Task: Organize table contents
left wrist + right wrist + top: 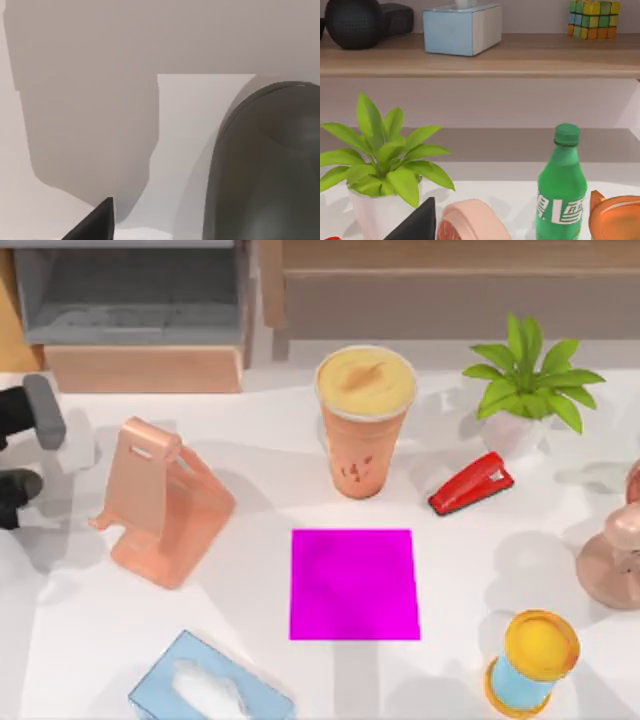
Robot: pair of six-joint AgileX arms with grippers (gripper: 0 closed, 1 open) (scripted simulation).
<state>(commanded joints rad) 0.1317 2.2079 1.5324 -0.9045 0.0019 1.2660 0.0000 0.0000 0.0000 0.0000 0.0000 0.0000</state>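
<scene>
The white table (250, 640) carries a tall orange cup (365, 420) with a creamy top, standing at the back centre. A dark grey mouse (45, 410) sits at the far left edge. My left gripper (14, 452) is right beside it, open, one dark finger on either side of a wide gap. Close up in the left wrist view, the mouse (265, 170) looms next to the left gripper (160, 235), apart from the one fingertip (100, 222) in sight. The right gripper (480, 235) is open and parked, facing the shelf and plant.
A pink phone stand (165, 500), magenta pad (354, 584), red stapler (471, 483), potted plant (530, 390), yellow-and-blue cylinder (530, 660) and blue tissue box (210, 690) share the table. A pinkish object (615, 550) sits at the right edge. A green bottle (562, 185) stands near it.
</scene>
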